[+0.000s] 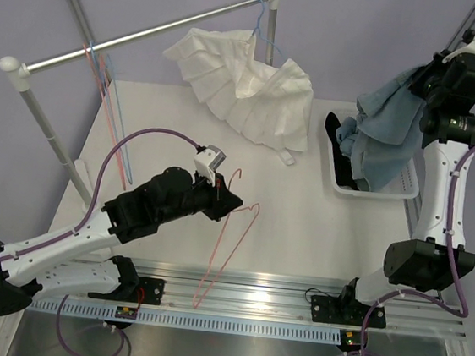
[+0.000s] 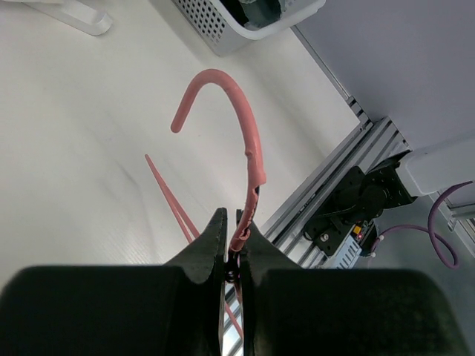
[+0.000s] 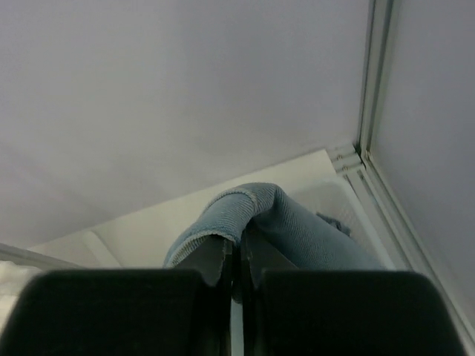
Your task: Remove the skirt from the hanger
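- Left gripper is closed on the hanger. It pinches the twisted neck just below the hook.
- Right gripper is closed on a fold of the blue garment and is raised at the far right, above the basket.
- Counter: white top with both arm bases at its near edge.
- Clothes rail runs across the far-left side on two posts.
- White skirt hangs from the rail on a light-blue hanger. Its lower part is bunched on the counter, just left of the basket.
- The blue garment drapes from the right gripper down into the basket and covers most of it.
- The basket is white with perforated walls and sits at the far right of the counter.
- The hanger is thin pink wire. Its hook points away from the left gripper and its triangle runs toward the near edge. I can't tell whether it touches the counter.
- Skirt: the blue garment, held by the right gripper and draped into the basket, well apart from the hanger.
- Spare wire hangers hang at the left end of the rail.
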Motion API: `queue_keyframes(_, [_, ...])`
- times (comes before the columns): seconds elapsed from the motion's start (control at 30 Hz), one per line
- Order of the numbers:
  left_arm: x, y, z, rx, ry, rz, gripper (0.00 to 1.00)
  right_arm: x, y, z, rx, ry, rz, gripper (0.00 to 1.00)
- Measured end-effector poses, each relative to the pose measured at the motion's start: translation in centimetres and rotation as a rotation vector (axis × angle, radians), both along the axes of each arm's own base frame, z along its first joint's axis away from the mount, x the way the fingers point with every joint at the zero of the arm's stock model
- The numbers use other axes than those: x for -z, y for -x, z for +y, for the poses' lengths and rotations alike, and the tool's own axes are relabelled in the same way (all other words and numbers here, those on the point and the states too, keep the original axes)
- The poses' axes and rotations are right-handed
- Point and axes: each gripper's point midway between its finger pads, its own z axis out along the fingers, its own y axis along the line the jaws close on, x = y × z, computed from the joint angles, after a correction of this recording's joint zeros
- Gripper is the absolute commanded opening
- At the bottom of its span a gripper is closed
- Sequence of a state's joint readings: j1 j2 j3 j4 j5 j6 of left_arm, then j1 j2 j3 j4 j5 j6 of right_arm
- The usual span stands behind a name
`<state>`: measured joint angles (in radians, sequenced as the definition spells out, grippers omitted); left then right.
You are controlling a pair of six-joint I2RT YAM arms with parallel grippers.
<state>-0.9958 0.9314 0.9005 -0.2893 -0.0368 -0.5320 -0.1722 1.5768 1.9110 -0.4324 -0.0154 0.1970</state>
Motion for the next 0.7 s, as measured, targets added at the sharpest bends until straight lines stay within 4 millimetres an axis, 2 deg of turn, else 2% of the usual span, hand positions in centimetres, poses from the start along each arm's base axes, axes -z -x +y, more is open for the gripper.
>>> queue_keyframes(0.17, [0.0, 0.0, 0.0, -0.001, 0.002, 0.003, 0.0, 6.4, -0.5, -1.0, 0.057, -0.084, 0.105, 0.0])
queue_keyframes(0.3, [-0.2, 0.1, 0.1, -0.004, 0.013, 0.009, 0.0, 12.5, -1.1, -1.4, 0.104, -0.18, 0.211, 0.0])
queue_keyframes(0.4, [-0.8, 0.4, 0.4, -0.005, 0.029, 0.002, 0.0, 17.8, -2.6, -1.6, 0.135, -0.247, 0.331, 0.0])
queue_keyframes(0.47, [-1.2, 0.5, 0.7, -0.006, 0.038, -0.004, 0.0, 22.7, -3.3, -1.7, 0.168, -0.294, 0.447, 0.02])
queue_keyframes(0.53, [-1.5, 0.7, 0.9, -0.006, 0.047, -0.01, 0.0, 27.2, -3.2, -1.7, 0.194, -0.333, 0.551, 0.11])
queue_keyframes(0.57, [-1.6, 0.7, 1.1, -0.007, 0.05, -0.012, 0.0, 29.7, -2.9, -1.5, 0.203, -0.355, 0.606, 0.27])
queue_keyframes(0.63, [-1.8, 0.9, 1.3, -0.008, 0.053, -0.014, 0.0, 32.1, -1.7, -1.0, 0.215, -0.384, 0.675, 0.43])
queue_keyframes(0.7, [-1.8, 0.9, 1.4, -0.008, 0.051, -0.013, 0.0, 32.4, -1.1, -0.8, 0.215, -0.389, 0.698, 0.58])
